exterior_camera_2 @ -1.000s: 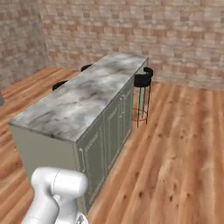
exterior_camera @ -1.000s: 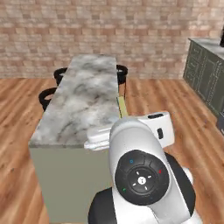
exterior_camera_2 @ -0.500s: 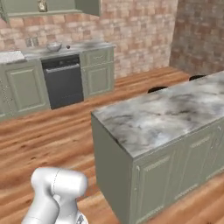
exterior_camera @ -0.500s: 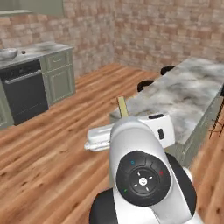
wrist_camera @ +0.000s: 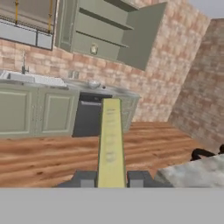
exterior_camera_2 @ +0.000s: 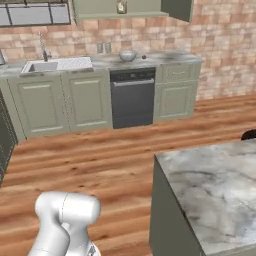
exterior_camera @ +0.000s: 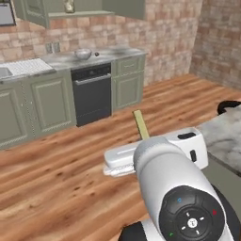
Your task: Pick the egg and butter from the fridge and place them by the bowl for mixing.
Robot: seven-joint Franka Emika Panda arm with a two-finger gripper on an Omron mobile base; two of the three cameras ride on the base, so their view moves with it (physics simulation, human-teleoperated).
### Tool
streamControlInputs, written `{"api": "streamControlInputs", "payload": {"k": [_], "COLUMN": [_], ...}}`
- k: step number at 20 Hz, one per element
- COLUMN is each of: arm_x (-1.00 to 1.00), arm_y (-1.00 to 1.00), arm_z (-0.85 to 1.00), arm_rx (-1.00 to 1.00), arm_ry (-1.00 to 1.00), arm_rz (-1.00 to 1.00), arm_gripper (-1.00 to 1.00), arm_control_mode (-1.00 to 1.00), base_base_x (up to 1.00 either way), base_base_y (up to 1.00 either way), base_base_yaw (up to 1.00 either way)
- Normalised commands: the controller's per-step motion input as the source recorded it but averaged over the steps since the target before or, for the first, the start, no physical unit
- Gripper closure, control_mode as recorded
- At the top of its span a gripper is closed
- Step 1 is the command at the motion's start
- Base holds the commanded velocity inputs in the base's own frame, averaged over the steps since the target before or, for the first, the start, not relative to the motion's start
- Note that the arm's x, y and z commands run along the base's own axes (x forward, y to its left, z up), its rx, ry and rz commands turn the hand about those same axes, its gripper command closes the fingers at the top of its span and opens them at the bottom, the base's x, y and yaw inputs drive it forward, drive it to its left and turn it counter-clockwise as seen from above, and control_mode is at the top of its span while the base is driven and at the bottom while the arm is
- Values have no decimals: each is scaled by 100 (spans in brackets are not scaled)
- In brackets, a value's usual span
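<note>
Hand clamped on the butter, the pale-yellow stick jutting forward from between the two dark fingertips and, in the left base view, poking up past the white arm above the wood floor. Bowl standing far off on the counter along the brick wall, above the dark dishwasher, right of the sink. Marble island close by at the right.

Bright even rendered light, faint soft shadows, no glare, slightly blurry low-resolution textures
</note>
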Motion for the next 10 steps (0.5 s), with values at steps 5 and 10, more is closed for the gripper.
{"api": "streamControlInputs", "payload": {"k": [5,10], "arm_x": [0,0], "arm_y": [0,0], "arm_z": [0,0], "arm_rx": [0,0], "arm_ry": [0,0], "arm_rz": [0,0], "arm_gripper": [100,100], "arm_control_mode": [100,100], "base_base_x": [100,100], "base_base_y": [-6,-14], "base_base_yaw": [3,-1]}}
